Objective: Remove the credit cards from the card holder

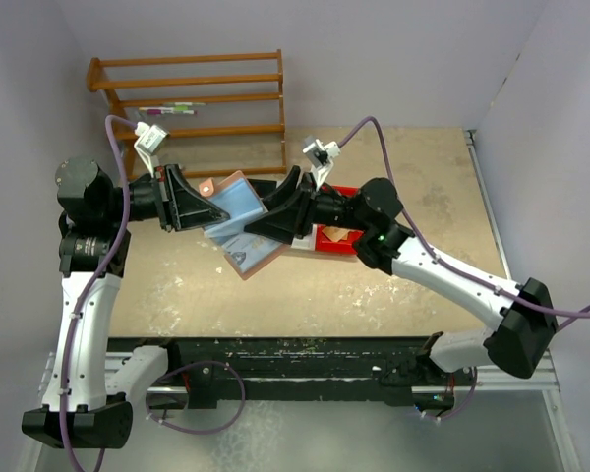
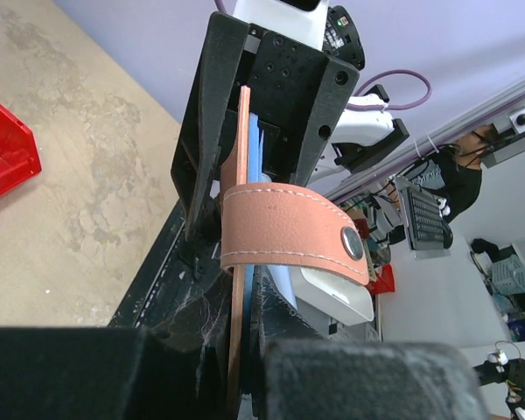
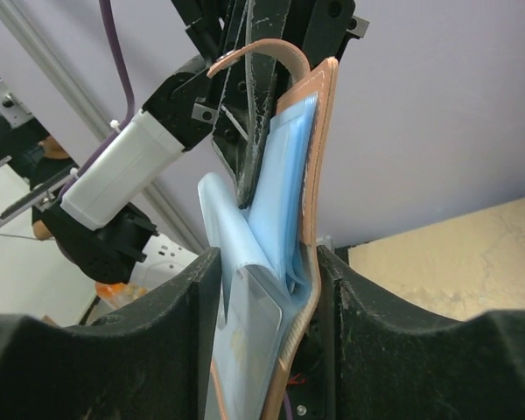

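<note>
top, card holder [image 1: 234,211]: open, blue lining up, held above the table [image 1: 305,295] between my two grippers.
top, left gripper [image 1: 199,205]: pinches the upper panel's left edge.
top, right gripper [image 1: 267,224]: sits on the lower panel, from the right, with the red bin [image 1: 332,234] behind it.
left wrist, card holder [image 2: 242,157]: seen edge-on and upright, running straight into the gap of my left fingers [image 2: 350,385].
left wrist, grip: nearly closed, clamped on the pink panel.
left wrist, strap tab [image 2: 284,236]: loops out to the right, snap facing the camera.
right wrist, card holder [image 3: 322,149]: upright, with its lower end between my right fingers [image 3: 157,350].
right wrist, grip: about half open, one pad on the blue flap's side and the other on the pink outer skin's side, still closing and not yet holding the card holder.
right wrist, credit cards: can't tell them from the lining.
</note>
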Available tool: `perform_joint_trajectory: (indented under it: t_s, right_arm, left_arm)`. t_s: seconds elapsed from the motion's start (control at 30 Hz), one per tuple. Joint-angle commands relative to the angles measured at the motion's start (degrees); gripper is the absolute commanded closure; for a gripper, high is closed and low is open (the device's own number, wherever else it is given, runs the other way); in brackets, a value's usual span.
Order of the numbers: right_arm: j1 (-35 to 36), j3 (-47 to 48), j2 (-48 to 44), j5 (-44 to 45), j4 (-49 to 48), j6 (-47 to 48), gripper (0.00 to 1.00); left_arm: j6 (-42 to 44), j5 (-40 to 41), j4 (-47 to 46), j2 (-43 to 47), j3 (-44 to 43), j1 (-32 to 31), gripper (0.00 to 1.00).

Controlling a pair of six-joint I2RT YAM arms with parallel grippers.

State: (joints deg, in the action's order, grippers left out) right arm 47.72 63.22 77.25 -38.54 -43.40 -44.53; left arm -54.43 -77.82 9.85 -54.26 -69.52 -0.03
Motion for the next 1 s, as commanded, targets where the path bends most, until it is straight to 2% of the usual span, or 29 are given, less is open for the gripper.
perform_joint_trajectory:
  t_s: [0.0, 0.13, 0.37, 0.5, 0.57, 0.63, 0.7, 0.87, 0.97]
  right_arm:
    - [0.53, 3.63, 0.23, -1.24, -4.52, -2.78, 0.54]
    - [0.77, 4.05, 0.84, -2.06, -5.97, -5.38, 0.58]
    - [1.34, 4.04, 1.87, -2.65, -9.03, -10.01, 0.65]
    - [2.22, 3.87, 2.51, -2.76, -9.02, -10.98, 0.84]
    - [2.52, 3.75, 2.72, -2.76, -8.99, -11.33, 0.93]
    - [2.63, 3.56, 2.62, -2.76, -8.71, -11.64, 1.0]
    - [2.64, 3.28, 2.0, -2.3, -7.17, -11.53, 1.0]
    - [2.64, 3.01, -0.78, 0.48, -0.55, -8.51, 1.0]
    - [2.63, 3.64, -2.2, 2.67, 5.19, -5.42, 1.0]
  left_arm:
    - [1.0, -0.84, -1.76, 1.2, -0.95, 0.12, 0.92]
    - [4.2, -0.84, 1.4, 1.42, -0.67, 0.12, 0.92]
    - [16.35, -0.84, 12.54, 1.04, -0.26, 0.12, 0.88]
    - [18.6, -1.02, 14.38, 0.78, -0.26, 0.12, 0.85]
    - [19.24, -1.22, 14.56, 0.74, -0.55, 0.13, 0.78]
    - [20.76, -1.36, 15.66, 0.42, -1.37, 0.19, 0.67]
    - [25.32, -1.02, 20.02, -0.44, -3.66, 0.12, 0.56]
    - [44.44, 3.81, 37.26, -3.52, -14.6, 0.13, 0.4]
    - [49.03, 7.95, 40.85, -3.44, -18.32, 0.12, 0.33]
